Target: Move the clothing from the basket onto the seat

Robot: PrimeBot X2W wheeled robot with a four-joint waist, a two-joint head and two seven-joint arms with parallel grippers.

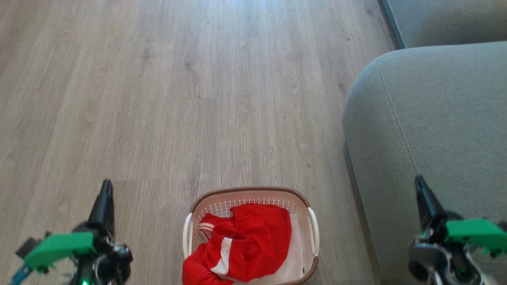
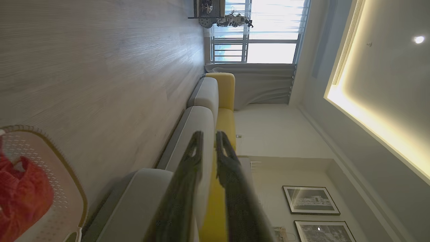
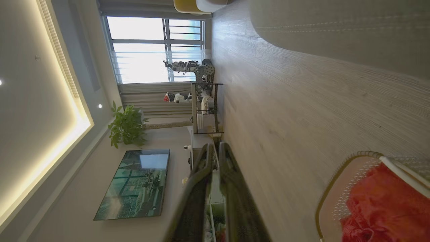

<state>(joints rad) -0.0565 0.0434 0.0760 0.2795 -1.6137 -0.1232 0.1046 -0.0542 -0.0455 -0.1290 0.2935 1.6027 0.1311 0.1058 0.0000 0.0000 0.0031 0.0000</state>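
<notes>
- Left gripper (image 1: pixel 105 190) sits at the lower left of the head view, above the wooden floor (image 1: pixel 198 99), its dark fingers pointing away from the robot. Its jaws are drawn together with only a thin slit between them, and they grasp nothing.
- Right gripper (image 1: pixel 420 186) sits at the lower right, over the near part of the seat (image 1: pixel 435 118). Its jaws are likewise clenched and empty.
- Each wrist carries a bright green block (image 1: pixel 59 245) just behind the fingers.
- The basket (image 1: pixel 253 191) stands on the floor between the two grippers and well apart from both. It is just beside the seat's rounded side; whether the two touch I cannot tell.
- The clothing (image 1: pixel 253 237) lies heaped inside the basket: shiny red fabric with a white stripe. One fold reaches over the rim at the near left corner.
- The basket's brown rim and a white handle (image 1: pixel 313 231) on the side toward the seat stand clear of the fabric.
- The seat is grey cloth, far larger than the basket, with a line of pale stitching (image 1: pixel 396 118) running along its rounded edge.
- Behind the grey cushions, the left wrist view shows a yellow backrest (image 2: pixel 221 90) and a bright window (image 2: pixel 265 33).
</notes>
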